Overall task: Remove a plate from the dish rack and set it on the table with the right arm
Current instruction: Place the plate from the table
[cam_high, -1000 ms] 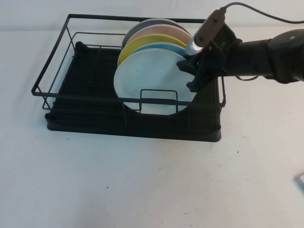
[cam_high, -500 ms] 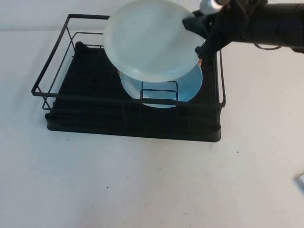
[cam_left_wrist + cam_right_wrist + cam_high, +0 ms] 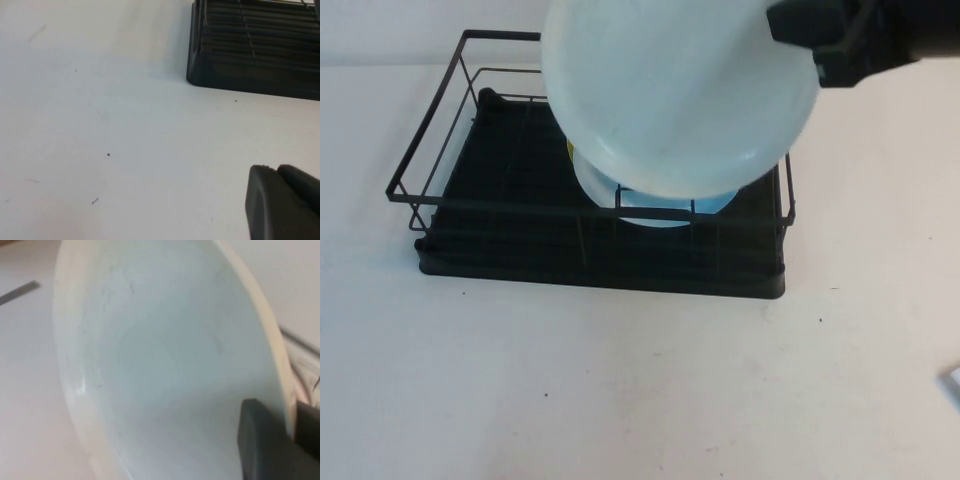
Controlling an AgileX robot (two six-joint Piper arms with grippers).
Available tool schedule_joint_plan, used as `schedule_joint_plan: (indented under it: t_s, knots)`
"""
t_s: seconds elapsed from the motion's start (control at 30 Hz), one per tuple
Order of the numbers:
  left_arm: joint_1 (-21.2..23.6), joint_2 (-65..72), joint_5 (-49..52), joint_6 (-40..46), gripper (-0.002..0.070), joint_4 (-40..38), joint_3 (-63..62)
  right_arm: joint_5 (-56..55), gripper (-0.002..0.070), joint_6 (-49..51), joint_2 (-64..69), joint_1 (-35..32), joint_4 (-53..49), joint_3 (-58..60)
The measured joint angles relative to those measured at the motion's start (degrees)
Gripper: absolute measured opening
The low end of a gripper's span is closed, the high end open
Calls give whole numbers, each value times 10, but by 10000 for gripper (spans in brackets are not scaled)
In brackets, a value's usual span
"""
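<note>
The pale mint plate (image 3: pixel 675 90) hangs high above the right half of the black wire dish rack (image 3: pixel 500 180), tilted, its face toward the camera. My right gripper (image 3: pixel 817 45) is shut on its right rim at the top right of the high view. In the right wrist view the plate (image 3: pixel 165 355) fills the picture, with one finger (image 3: pixel 260 440) on its face and the other behind the rim. My left gripper (image 3: pixel 282 200) shows only in the left wrist view, as a dark tip low over the white table (image 3: pixel 100 125), well away from the rack (image 3: pixel 250 55).
A sky-blue plate (image 3: pixel 650 205) still stands in the rack under the lifted one, with a sliver of a yellow plate (image 3: pixel 570 152) beside it. The white table (image 3: pixel 620 380) spreads in front of the rack. A small pale object (image 3: pixel 953 380) lies at the right edge.
My right gripper has lifted the pale mint plate up out of the rack, higher and closer to the camera. It now hides the plates behind it. The rack has not moved.
</note>
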Motion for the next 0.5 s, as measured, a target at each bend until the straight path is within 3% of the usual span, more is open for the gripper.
schedule_joint_plan:
  t_s: [0.13, 0.27, 0.5]
  knots:
    - [0, 0, 0, 0, -4, 0, 0, 27, 48, 137, -43, 0, -55, 52]
    - [0, 0, 0, 0, -4, 0, 0, 28, 48, 229, -91, 0, -47, 161]
    - [0, 0, 0, 0, -4, 0, 0, 1, 48, 271, -109, 0, 59, 340]
